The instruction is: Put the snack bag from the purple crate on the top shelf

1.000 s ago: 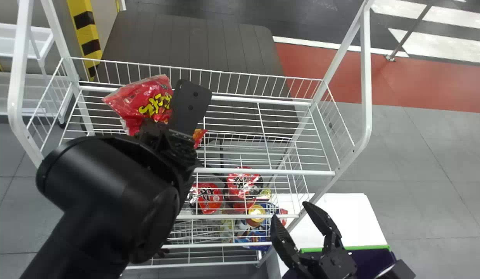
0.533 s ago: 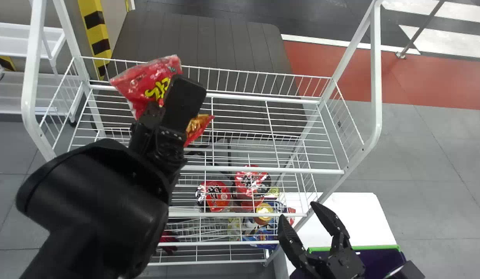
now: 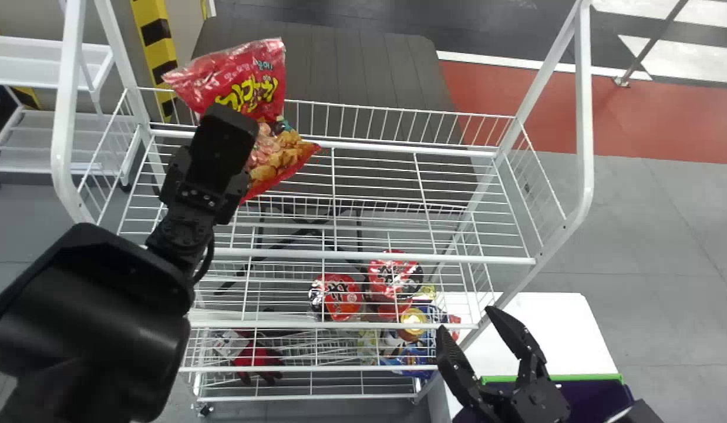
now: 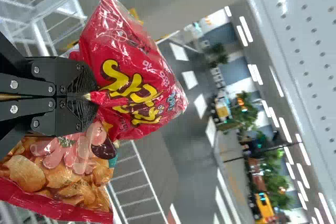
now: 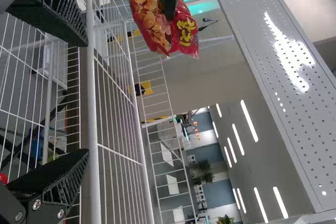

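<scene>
Looking down past grey floor [image 3: 651, 235] and a dark table [image 3: 363, 70] at a white wire rack [image 3: 584, 117]. Holding the snack bag [image 3: 246, 76] above the rear left part of the top shelf [image 3: 399, 148], in the left gripper [image 4: 94, 97]. Pinching the snack bag between pressed-together fingers, around the middle of its length, leaving the lettered end to one side and the chip-pictured end to the other. Laying its long axis across the fingers rather than along them, and pointing the lettered end toward the back rail [image 3: 399, 109]. Parking the right gripper [image 3: 465, 319], spread and well apart from the snack bag, by the front right corner near the purple crate [image 3: 575, 377].

Probably nearing the placing step, and needing to draw the lettered end inside the back rail, toward the front bar [image 3: 369, 255], before lowering and releasing. Risking snagging on the wire, or draping over it, and likely slumping softly once freed.
</scene>
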